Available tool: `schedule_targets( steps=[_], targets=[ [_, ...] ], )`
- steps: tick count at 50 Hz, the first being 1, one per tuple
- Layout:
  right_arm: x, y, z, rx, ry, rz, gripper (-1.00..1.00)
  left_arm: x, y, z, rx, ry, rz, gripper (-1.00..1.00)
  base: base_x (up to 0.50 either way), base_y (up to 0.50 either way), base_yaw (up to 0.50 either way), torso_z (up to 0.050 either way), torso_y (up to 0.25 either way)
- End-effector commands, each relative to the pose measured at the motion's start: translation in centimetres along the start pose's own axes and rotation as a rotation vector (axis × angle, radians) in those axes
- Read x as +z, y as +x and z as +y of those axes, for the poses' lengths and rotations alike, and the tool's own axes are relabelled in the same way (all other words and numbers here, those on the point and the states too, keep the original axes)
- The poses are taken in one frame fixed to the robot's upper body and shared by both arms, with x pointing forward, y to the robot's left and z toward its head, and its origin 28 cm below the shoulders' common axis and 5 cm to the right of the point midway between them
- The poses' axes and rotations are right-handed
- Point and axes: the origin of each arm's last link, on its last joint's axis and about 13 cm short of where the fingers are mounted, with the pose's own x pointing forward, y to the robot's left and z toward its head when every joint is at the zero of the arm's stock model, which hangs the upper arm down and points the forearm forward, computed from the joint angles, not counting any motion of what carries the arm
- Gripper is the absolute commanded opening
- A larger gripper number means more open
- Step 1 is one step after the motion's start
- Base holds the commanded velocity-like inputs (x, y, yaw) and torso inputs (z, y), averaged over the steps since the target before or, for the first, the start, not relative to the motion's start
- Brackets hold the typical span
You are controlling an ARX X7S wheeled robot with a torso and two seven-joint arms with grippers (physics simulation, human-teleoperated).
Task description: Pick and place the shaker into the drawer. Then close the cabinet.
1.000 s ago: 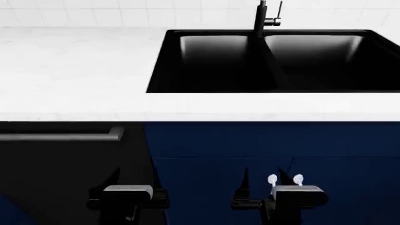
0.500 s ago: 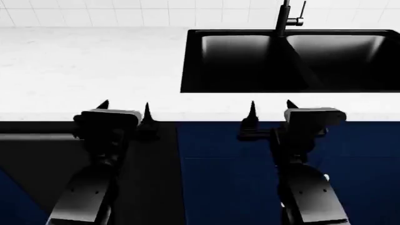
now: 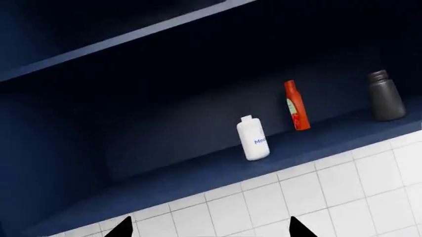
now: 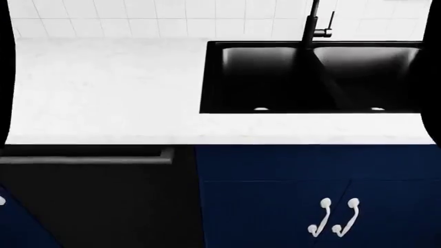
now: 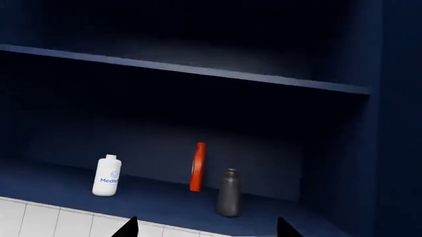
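Left gripper (image 3: pixel 207 229) and right gripper (image 5: pixel 204 227) spread wide, empty, facing upright white bottle (image 3: pixel 252 140) on navy shelf (image 3: pixel 316 145); shaker not identifiable, nearer arm unclear.

Both arms at the edges of the head view

Only black fingertips show in the wrist views: the left gripper (image 3: pixel 207 228) and the right gripper (image 5: pixel 205 228) each have two tips (image 3: pixel 122 228) (image 5: pixel 129 227) spread well apart, nothing between them.

Sink (image 4: pixel 276 106) right on countertop (image 4: pixel 103 88)
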Motion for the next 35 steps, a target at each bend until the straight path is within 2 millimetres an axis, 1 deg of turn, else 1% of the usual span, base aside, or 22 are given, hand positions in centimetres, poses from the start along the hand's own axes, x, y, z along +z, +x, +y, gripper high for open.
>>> schedule_targets(
  steps=[1,5,17,27,35],
  targets=[
    [5.0,-1.2,-0.1,0.038,-0.028,0.0,1.0,3.0,-1.2,1.5,0.002,-0.042,0.053,1.0,0.05,0.0,0.0,0.05,0.014],
    [4.8,-1.1,0.0,0.048,-0.038,0.008,1.0,2.6,-1.1,1.2,-0.009,-0.059,0.07,1.0,0.43,-0.05,0.0,0.0,0.0],
    [4.6,-0.9,0.2,0.061,-0.053,0.004,1.0,2.2,-0.8,1.1,-0.029,-0.065,0.056,1.0,0.5,-0.07,0.0,0.0,0.0],
    [4.2,-0.7,0.0,0.055,-0.058,0.011,1.0,1.5,-0.6,0.8,-0.037,-0.083,0.069,1.0,0.5,-0.07,0.0,0.0,0.0],
    [4.0,-0.7,0.0,0.062,-0.063,0.021,1.0,1.9,-0.6,0.7,-0.049,-0.096,0.047,1.0,0.5,-0.07,0.0,0.0,0.0]
  ],
)
